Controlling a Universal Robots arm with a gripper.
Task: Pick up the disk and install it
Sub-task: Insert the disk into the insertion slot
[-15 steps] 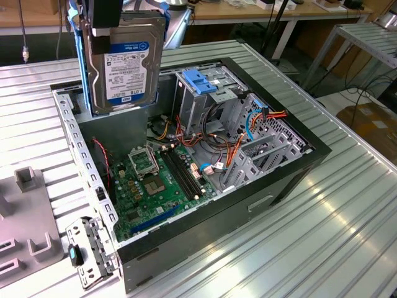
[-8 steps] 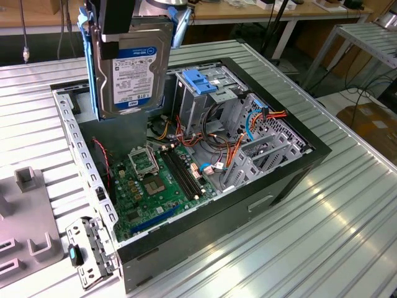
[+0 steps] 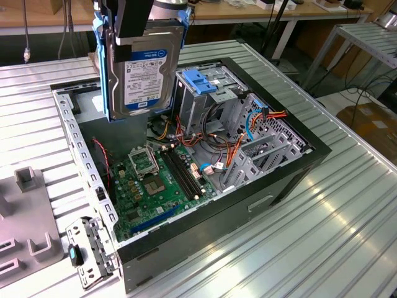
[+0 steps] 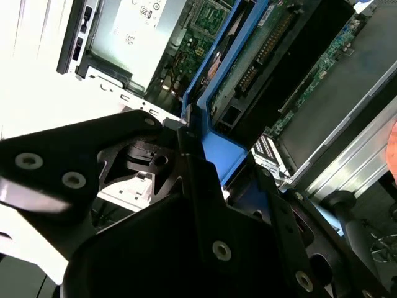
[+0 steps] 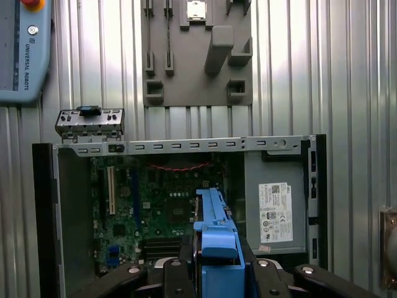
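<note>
An open computer case [image 3: 248, 211] lies on the ribbed metal table [image 3: 322, 242], its green motherboard [image 3: 152, 189] exposed.

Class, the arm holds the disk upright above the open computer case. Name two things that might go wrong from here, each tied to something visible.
The tool grips the disk near its top edge; a slip might drop it onto the motherboard. Loose cables lie beside the drive cage and could snag or get pinched by the disk.
</note>
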